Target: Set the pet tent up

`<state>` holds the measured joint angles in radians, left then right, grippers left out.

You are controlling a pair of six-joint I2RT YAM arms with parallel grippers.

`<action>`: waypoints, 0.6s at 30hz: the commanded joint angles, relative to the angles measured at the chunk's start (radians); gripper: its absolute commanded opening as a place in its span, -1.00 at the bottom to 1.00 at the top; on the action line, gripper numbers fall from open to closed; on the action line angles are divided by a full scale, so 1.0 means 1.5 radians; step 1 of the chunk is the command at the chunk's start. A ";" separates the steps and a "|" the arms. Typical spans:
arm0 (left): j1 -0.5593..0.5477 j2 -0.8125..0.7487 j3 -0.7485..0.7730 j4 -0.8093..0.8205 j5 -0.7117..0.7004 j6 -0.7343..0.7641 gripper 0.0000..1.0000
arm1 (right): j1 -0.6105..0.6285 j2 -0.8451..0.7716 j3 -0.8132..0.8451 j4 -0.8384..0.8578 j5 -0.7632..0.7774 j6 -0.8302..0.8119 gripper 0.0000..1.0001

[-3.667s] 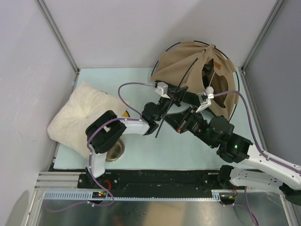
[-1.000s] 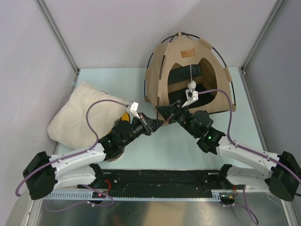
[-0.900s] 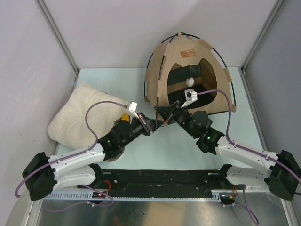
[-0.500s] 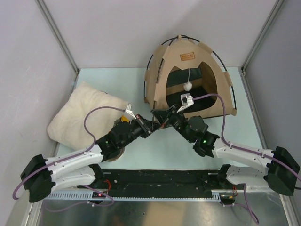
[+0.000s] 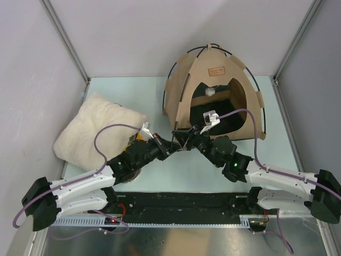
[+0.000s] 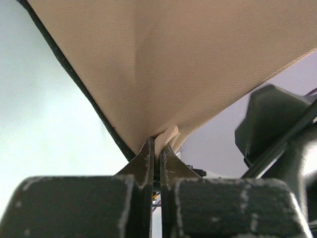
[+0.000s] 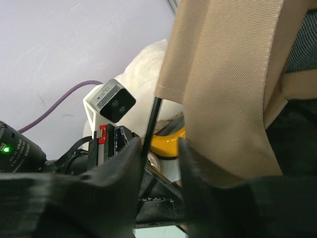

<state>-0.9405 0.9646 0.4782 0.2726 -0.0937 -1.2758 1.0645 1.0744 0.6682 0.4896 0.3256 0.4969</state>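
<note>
A: Where is the tan fabric dome tent with black poles (image 5: pixel 213 90)?
B: Far right, upright, with the cream fluffy pillow (image 5: pixel 96 133) to its left. At its near corner the left gripper (image 6: pixel 157 147) pinches the fabric, and the right gripper (image 7: pixel 158 148) straddles a thin black pole (image 7: pixel 151 124), but its grip is unclear. The small white pom-pom (image 5: pixel 212 90) now hangs higher.

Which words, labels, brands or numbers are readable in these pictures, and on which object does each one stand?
Brown label patch above the door of the pet tent: it seems to carry print, but too small to read.
No other text shows in any view.

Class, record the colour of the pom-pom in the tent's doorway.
White; the small fluffy pom-pom shows best in the top external view.
</note>
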 commanded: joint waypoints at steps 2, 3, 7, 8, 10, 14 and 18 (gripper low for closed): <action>-0.004 -0.013 -0.008 -0.050 0.024 0.031 -1.00 | 0.004 -0.046 0.005 -0.086 0.022 -0.054 0.10; -0.005 -0.015 -0.007 -0.060 0.018 0.043 -1.00 | 0.005 -0.058 0.006 -0.104 0.013 -0.051 0.23; -0.005 -0.039 -0.022 -0.073 -0.009 0.115 -1.00 | 0.002 -0.088 0.030 -0.194 -0.035 -0.024 0.41; -0.006 -0.046 -0.024 -0.076 -0.017 0.140 -1.00 | 0.001 -0.092 0.038 -0.213 -0.047 -0.019 0.42; -0.005 -0.064 -0.026 -0.085 -0.037 0.196 -1.00 | 0.001 -0.096 0.051 -0.249 -0.074 -0.005 0.41; -0.005 -0.083 -0.016 -0.122 -0.072 0.270 -1.00 | 0.006 -0.102 0.074 -0.303 -0.123 0.012 0.37; -0.005 -0.102 -0.026 -0.136 -0.105 0.278 -1.00 | 0.006 -0.096 0.100 -0.306 -0.180 0.028 0.16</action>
<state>-0.9405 0.8463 0.4450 0.1211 -0.1810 -0.9497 1.0672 0.9421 0.7387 0.0696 0.1646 0.5014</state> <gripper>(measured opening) 0.022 0.649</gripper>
